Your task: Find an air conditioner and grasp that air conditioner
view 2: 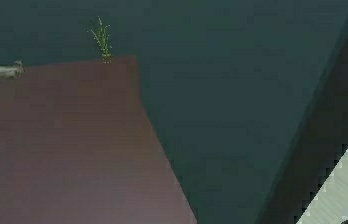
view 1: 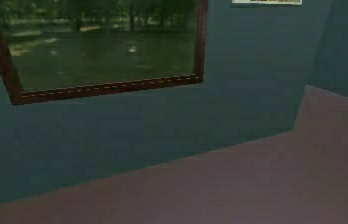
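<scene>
**user1:** Gripper status, anyone? And where's the air conditioner?

**user2:** Can't tell on the gripper, and can't tell where the air conditioner is either. Forward view, left to right: big dark-framed window (view 1: 102,50) with a greenish scene, set in a teal wall (view 1: 232,100). Then a pale strip (view 1: 267,2) at the top edge and a room corner above purplish floor (view 1: 232,185). Arm side view: small pale blob (view 2: 9,69) at the floor's far edge, spiky green plant (view 2: 102,40) further right, wide dark wall (view 2: 232,80), pale panel (view 2: 337,195) bottom right.
</scene>
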Controlling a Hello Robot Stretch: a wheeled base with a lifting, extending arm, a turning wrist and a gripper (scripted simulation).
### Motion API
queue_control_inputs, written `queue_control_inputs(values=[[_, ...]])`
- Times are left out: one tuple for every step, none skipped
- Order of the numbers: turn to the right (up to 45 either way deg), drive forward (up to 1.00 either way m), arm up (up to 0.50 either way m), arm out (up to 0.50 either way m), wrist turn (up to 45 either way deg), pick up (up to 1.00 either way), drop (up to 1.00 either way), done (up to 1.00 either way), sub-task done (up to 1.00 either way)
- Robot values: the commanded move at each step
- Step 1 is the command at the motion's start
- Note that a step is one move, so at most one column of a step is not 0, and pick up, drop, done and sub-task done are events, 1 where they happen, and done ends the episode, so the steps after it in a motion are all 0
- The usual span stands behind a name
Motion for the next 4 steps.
queue_control_inputs(values=[[0.0,0.05,0.00,0.00,0.0,0.00,0.00,0.00,0.00],[45.0,0.00,0.00,0.00,0.0,0.00,0.00,0.00,0.00],[15.0,0.00,0.00,0.00,0.0,0.00,0.00,0.00,0.00],[0.0,1.00,0.00,0.00,0.0,0.00,0.00,0.00,0.00]])
